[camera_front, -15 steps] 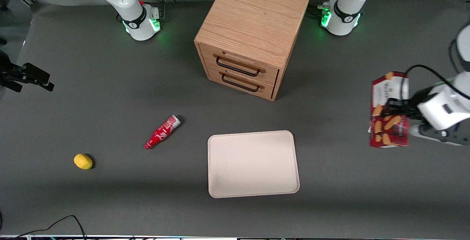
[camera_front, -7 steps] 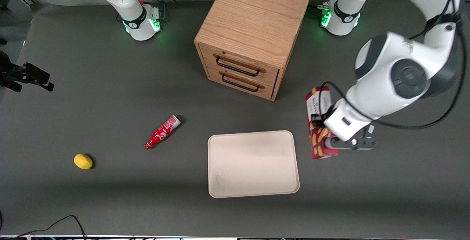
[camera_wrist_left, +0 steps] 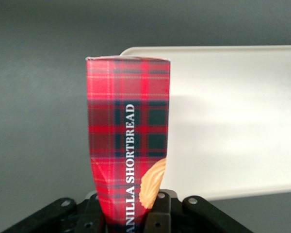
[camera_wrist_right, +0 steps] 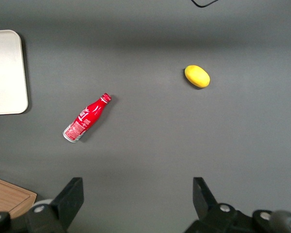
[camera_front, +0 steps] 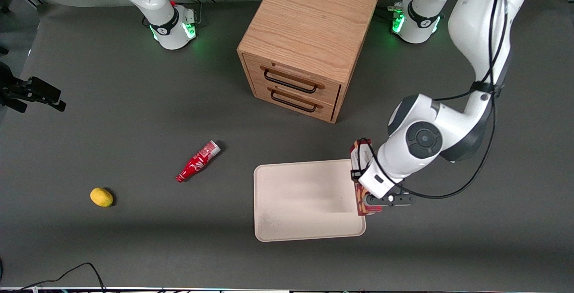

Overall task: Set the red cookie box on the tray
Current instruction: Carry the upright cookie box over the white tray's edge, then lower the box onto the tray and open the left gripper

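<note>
Red tartan cardboard fills the grip of the pincer (camera_wrist_left: 131,213): its two dark fingers are clamped on the broad faces of the red cookie box (camera_wrist_left: 128,141), which juts straight out from them. On the face turned to the wrist camera, the box shows a red plaid crossed with dark green and thin white lines, white capital lettering running lengthwise that reads "VANILLA SHORTBREAD", and part of a tan cookie picture near the gripped end. The box is slim and long, and its cardboard is slightly creased close to the fingers.

From the front, the pincer (camera_front: 364,185) and the box (camera_front: 361,194) hang above the tray's edge that faces the working arm's end of the table, the box's long axis lying roughly along that edge. Whether the box touches the tray cannot be told. Just beside and partly under the pincer, the tray (camera_front: 305,203) lies flat on the dark grey table (camera_front: 134,118); it is pale beige with rounded corners and a low rim.

Farther from the front camera than the pincer stands a wooden drawer cabinet (camera_front: 307,41) with two dark handles. Well apart from the pincer, toward the parked arm's end, lie a small red bottle (camera_front: 197,161) on its side and, farther still, a yellow lemon (camera_front: 101,197).
</note>
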Robot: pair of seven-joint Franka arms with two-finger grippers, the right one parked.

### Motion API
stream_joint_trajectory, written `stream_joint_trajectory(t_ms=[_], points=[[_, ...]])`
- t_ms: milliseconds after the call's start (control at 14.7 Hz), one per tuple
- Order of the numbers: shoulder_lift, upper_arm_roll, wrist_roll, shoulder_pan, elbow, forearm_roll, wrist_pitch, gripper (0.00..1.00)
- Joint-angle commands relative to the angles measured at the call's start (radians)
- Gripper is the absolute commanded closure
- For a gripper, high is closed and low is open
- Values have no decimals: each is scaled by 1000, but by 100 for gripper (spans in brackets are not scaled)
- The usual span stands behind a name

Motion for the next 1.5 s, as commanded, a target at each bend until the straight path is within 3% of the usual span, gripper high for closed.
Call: stream_joint_trajectory(t_ms=[0, 205, 682, 750, 818, 886, 1023, 1295, 1432], points=[[59, -7, -79, -18, 0, 93, 89, 100], [96, -9, -108, -27, 2, 167, 101, 100], [136, -9, -164, -33, 0, 210, 127, 100], [137, -9, -164, -33, 0, 210, 127, 92], [136, -9, -165, -32, 0, 210, 127, 69], [136, -9, -165, -32, 2, 210, 127, 53], [131, -9, -180, -32, 0, 209, 120, 0], [99, -10, -202, -28, 0, 203, 85, 0], [47, -35, -202, -21, 5, 190, -19, 0]])
